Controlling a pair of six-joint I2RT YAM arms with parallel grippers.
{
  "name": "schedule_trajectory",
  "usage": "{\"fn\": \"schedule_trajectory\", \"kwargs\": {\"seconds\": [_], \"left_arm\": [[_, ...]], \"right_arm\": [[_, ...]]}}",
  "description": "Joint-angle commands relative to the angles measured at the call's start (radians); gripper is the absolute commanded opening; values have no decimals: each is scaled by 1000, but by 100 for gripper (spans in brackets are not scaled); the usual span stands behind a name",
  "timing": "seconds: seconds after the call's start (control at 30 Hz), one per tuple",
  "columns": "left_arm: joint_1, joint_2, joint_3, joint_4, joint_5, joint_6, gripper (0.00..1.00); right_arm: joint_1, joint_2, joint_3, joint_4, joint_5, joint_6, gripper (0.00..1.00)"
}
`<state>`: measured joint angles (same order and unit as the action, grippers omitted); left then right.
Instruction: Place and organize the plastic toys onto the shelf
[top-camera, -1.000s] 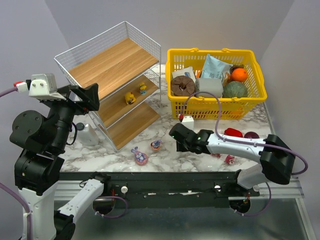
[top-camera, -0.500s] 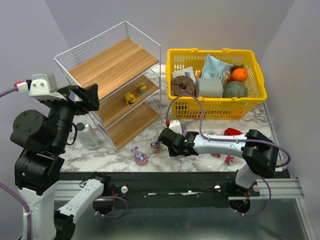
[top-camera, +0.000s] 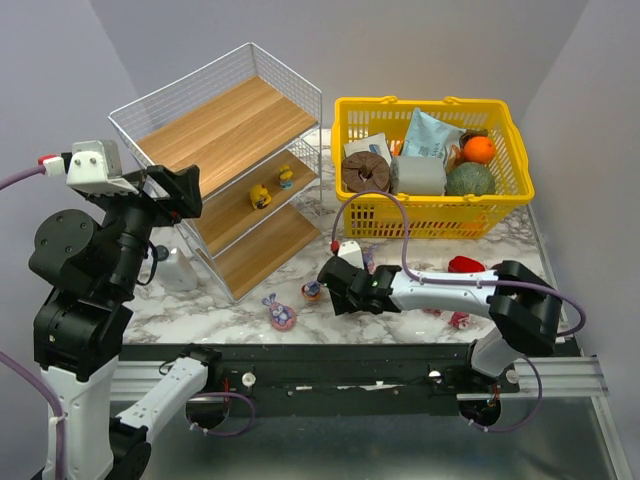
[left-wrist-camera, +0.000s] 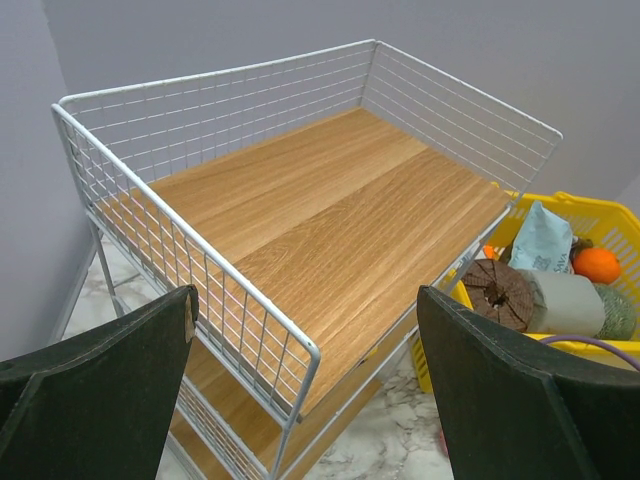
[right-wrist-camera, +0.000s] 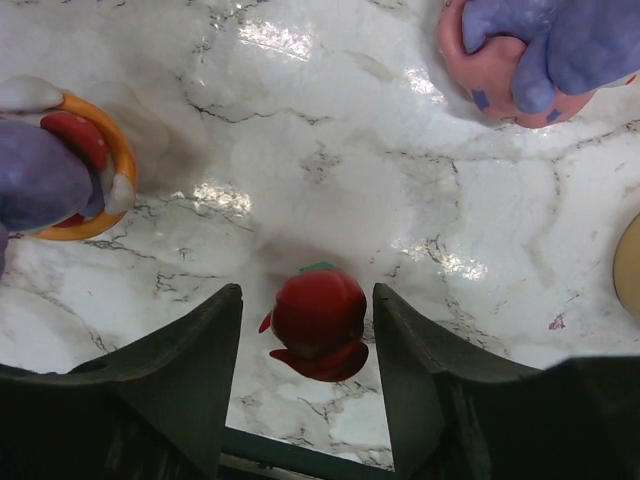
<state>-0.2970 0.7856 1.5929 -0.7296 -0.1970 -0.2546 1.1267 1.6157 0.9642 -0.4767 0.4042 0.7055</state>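
- Right wrist view puts the small red toy upright on the counter, between the right fingers. These are parted, with a gap on either side, and grip nothing.
- We judge the pick of this toy to be the step in hand. We would centre it between the pads, come low enough to meet its round belly, then close gently. It is glossy and curved, so an off-centre pinch could squirt it out.
- Two neighbours lie near it: a purple toy with an orange ring to one side and a pink-and-purple toy further off. Both are apart from the fingers, and we would avoid nudging them.
- On the shelf, at the counter's far left, two yellow duck toys sit on the middle tier and the top board is bare.
- Our left fingers are spread wide and empty, facing that top tier.
- The counter is shiny white marble that throws glare. A yellow basket stands beside the shelf, and plain grey walls close in around it all.
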Motion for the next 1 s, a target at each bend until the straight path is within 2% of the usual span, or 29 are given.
{"fn": "schedule_trajectory", "kwargs": {"seconds": [0.0,0.23,0.4,0.53,0.57,0.6,0.8,0.97], "left_arm": [[-7,15,27,-7,-7,6,99],[-5,24,22,-4,7,-5,99],[-5,34,22,4,-12,-21,99],[-5,-31,-80,105,57,5,99],[-5,-48,-99,122,60,14,99],[-5,-77,-111,134,61,24,99],[-8,-170,-168,151,123,34,99],[-8,-299,-306,196,110,25,99]], "right_arm": [[8,-74,-42,87,-21,-18,66],[8,-149,-128,180,-25,-44,75],[8,-314,-263,377,-42,-129,81],[8,-411,-360,533,-54,-250,86],[7,-421,-376,591,-60,-265,87],[8,-425,-392,625,-74,-279,92],[8,-396,-485,838,-150,-311,99],[8,-359,-550,1002,-133,-366,99]]}}
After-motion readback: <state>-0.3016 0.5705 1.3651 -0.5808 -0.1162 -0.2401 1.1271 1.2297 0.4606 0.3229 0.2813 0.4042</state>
